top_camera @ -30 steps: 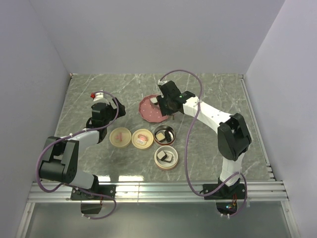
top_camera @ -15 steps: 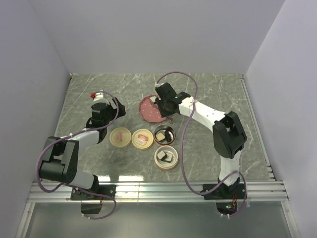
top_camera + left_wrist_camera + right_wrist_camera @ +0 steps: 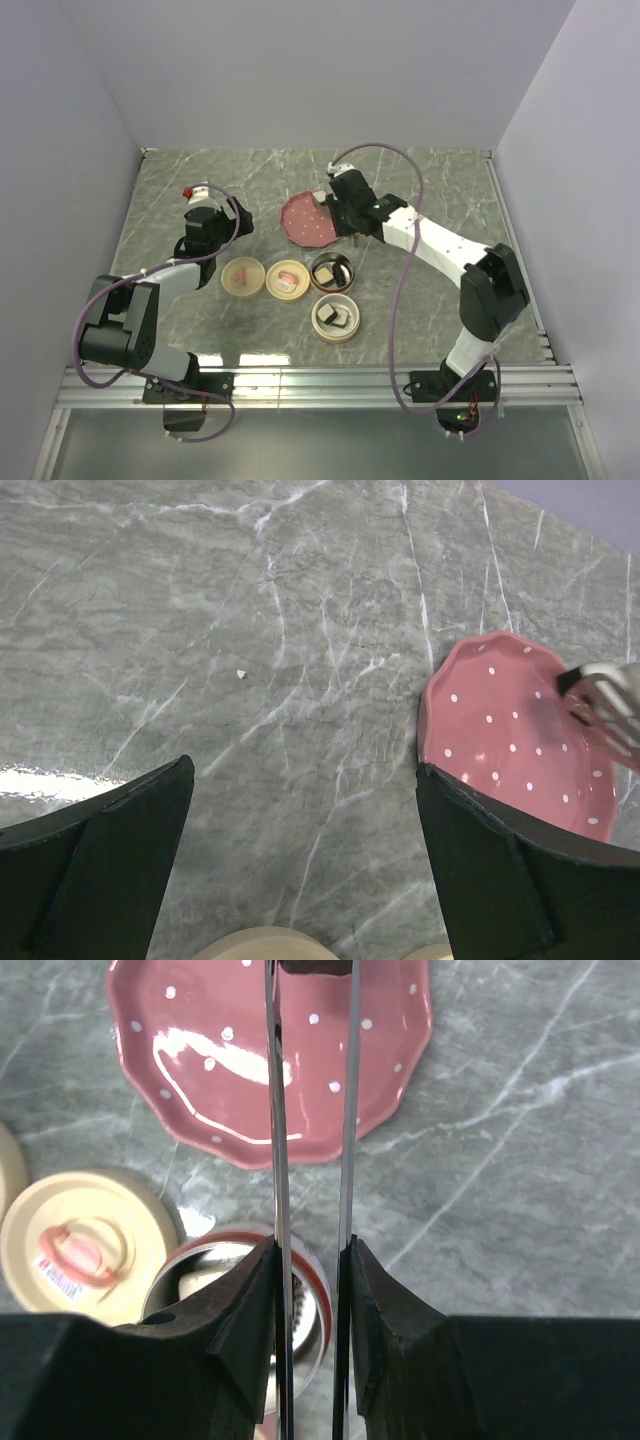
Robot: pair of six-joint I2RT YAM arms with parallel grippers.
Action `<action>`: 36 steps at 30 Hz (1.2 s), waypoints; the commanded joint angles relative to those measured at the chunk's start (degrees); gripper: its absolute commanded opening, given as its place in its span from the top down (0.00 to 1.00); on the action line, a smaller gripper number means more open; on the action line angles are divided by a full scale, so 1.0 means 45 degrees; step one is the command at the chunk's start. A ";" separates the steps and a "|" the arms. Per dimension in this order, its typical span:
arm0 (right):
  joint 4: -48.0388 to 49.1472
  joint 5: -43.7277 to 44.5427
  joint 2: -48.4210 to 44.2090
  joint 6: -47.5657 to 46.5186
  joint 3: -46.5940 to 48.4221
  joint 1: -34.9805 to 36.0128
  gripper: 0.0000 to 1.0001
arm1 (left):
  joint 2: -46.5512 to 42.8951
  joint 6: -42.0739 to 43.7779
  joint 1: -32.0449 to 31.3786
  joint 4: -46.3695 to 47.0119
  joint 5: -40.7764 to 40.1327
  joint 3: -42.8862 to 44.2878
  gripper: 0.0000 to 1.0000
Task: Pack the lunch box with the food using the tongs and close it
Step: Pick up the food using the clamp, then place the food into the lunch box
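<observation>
My right gripper is shut on the silvery tongs, whose two arms run forward over the pink dotted plate. A pale and dark piece of food is pinched between the tong tips at the top edge; in the top view this piece hangs over the plate ahead of the right gripper. The lunch box's two round bowls stand nearer: one with food inside, the other with two pieces. My left gripper is open over bare table, left of the plate.
Two cream lids with pink knobs lie left of the bowls. Grey walls close in the marble table on three sides. A metal rail runs along the near edge by the arm bases.
The right gripper squeezed the tongs narrower on the food piece and shifted slightly right above the plate, its elbow swinging right. The left arm has not moved.
</observation>
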 commanded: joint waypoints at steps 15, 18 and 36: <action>0.1386 -0.0424 -0.7882 0.1054 -0.5566 0.1301 1.00 | -0.0320 -0.0182 0.0083 0.0593 0.0197 0.0081 0.01; 0.1054 -0.0152 -0.9051 0.1562 -0.6288 0.1867 1.00 | -0.0359 -0.0202 0.0102 0.0613 0.0197 0.0081 0.01; -0.0021 -0.0405 -1.1889 0.3536 -0.9415 0.3197 1.00 | -0.0300 -0.0221 0.0083 0.0613 0.0314 0.0101 0.00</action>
